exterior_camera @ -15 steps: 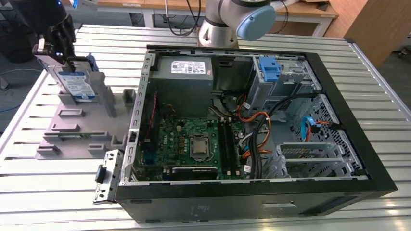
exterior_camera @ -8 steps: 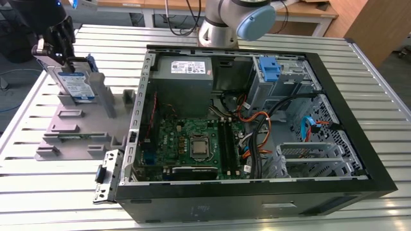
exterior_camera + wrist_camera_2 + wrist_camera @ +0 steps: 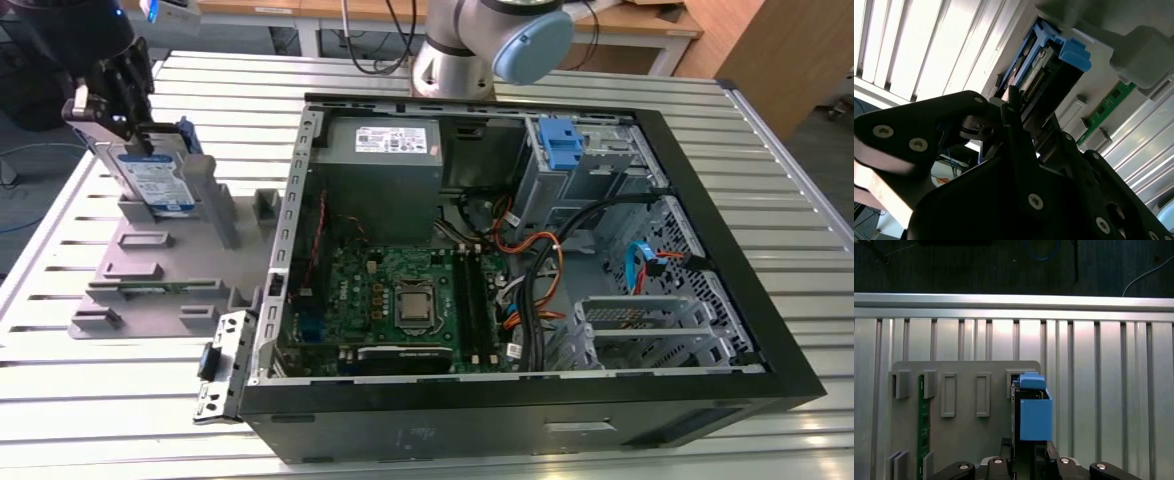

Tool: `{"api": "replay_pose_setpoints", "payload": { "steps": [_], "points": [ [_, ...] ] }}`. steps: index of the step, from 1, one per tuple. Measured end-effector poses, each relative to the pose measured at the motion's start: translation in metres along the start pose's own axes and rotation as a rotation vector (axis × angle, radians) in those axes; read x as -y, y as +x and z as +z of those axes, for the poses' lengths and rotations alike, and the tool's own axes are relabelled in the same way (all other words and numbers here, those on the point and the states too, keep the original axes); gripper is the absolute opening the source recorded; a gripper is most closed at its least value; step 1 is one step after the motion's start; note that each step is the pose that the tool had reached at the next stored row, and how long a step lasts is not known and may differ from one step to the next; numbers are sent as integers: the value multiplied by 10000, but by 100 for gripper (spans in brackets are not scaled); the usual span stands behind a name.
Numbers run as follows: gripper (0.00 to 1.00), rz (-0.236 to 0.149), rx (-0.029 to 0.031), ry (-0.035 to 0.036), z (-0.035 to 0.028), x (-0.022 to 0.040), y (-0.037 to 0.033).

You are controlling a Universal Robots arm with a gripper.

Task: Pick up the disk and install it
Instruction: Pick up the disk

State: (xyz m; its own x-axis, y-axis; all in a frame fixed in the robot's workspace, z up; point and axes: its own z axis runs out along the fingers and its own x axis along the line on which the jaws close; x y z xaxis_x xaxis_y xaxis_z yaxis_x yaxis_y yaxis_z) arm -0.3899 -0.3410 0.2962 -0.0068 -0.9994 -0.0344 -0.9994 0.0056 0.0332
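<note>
The pincer (image 3: 131, 128) clamps the disk (image 3: 158, 178), upright at the grey rack (image 3: 154, 275) by the edge of the tabletop (image 3: 47, 270); installation in the open computer case (image 3: 534, 395) apparently remains undone.

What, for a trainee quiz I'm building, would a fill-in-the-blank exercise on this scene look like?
The disk stands upright in the ____ fixture.
The disk's carrier bracket is ____.
The claw is nearest the ____.
The fixture sits on the exterior view's ____ of the computer case.
Missing words: grey; blue; disk; left.
</note>
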Motion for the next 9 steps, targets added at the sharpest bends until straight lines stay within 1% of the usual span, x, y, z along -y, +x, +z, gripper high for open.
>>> {"api": "replay_pose_setpoints", "payload": {
  "steps": [9],
  "points": [
    [35,-7,235,0,13,0,17]
  ]
}}
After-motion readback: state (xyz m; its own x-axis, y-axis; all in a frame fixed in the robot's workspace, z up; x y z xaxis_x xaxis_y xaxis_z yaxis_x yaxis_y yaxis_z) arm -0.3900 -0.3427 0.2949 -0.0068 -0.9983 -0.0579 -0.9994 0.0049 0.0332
